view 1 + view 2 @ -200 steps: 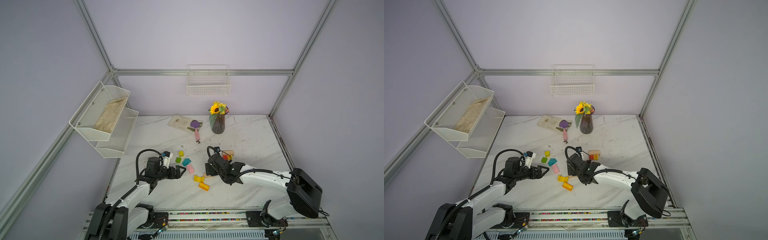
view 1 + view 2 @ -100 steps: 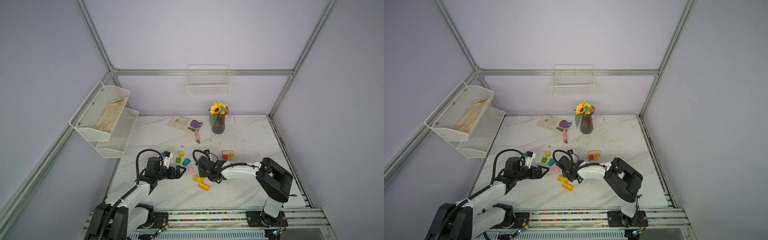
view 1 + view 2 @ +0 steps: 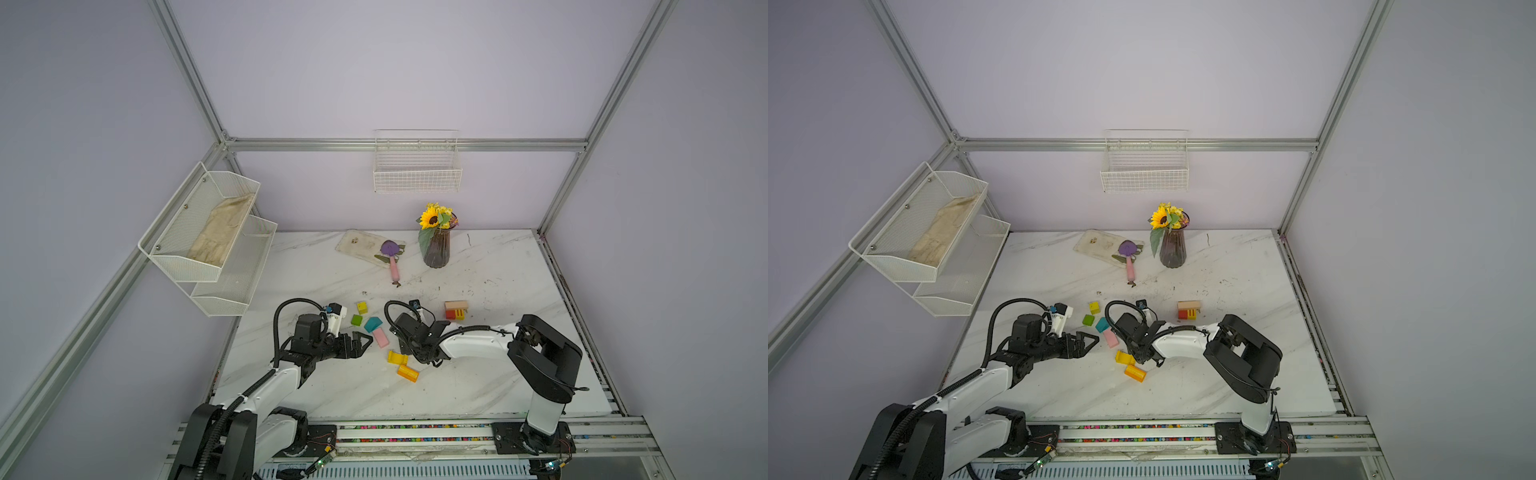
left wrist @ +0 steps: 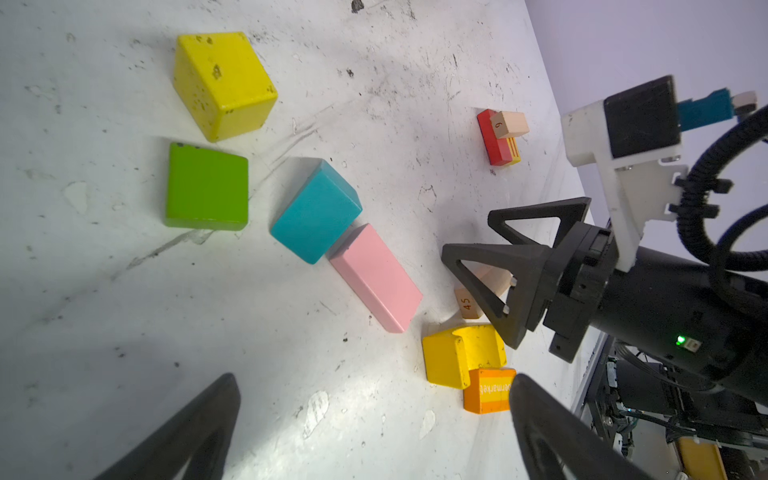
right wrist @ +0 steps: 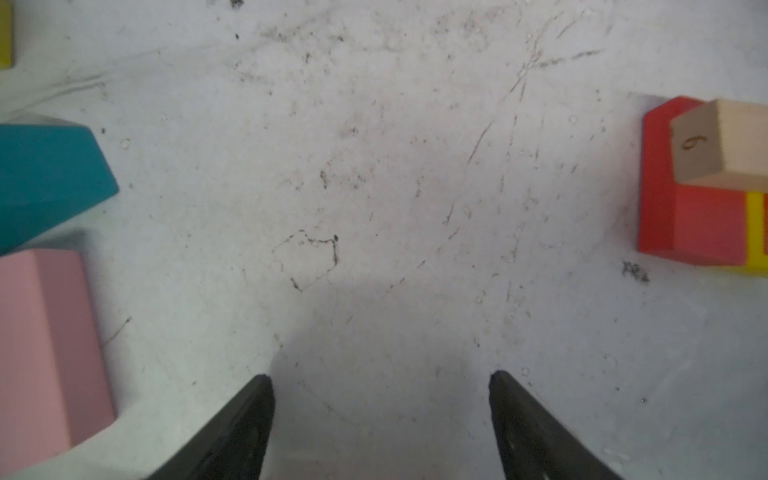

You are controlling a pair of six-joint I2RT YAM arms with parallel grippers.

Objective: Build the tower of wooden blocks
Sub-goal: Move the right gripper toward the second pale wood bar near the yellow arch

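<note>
hovering low over the tabletop (image 3: 498,270), the right tool (image 4: 467,235) points down with its two black fingers parted — in its own wrist view only bare, scuffed marble shows between the tips, so it grasps nothing there. from the left wrist, a tan bar (image 4: 467,301) marked 45 lies right behind the nearer finger; whether they touch i cannot tell. just beside that bar sits the yellow arch (image 4: 457,353), with the orange block (image 4: 486,390) close against it. off to the tool's side the pink block (image 4: 376,276) lies flat, one end against the teal block (image 4: 316,212); past them come the green block (image 4: 205,187) and the yellow cube (image 4: 222,83), each standing apart. the left tool (image 3: 366,343) hangs released, fingers spread wide and empty, aimed toward the pink block and near it without touching. the tower (image 3: 455,309) stands well apart from the loose blocks, behind and to the right of the right tool in both top views — a red block (image 5: 685,208) and a striped block (image 4: 514,151) at the bottom, a second tan bar (image 5: 723,141) marked 9 laid on top. farther back stand the dark vase (image 3: 435,249) of sunflowers and, beside it, the purple scoop (image 3: 390,249) with its pink handle, its head lying on a pale tray (image 3: 357,243).
</note>
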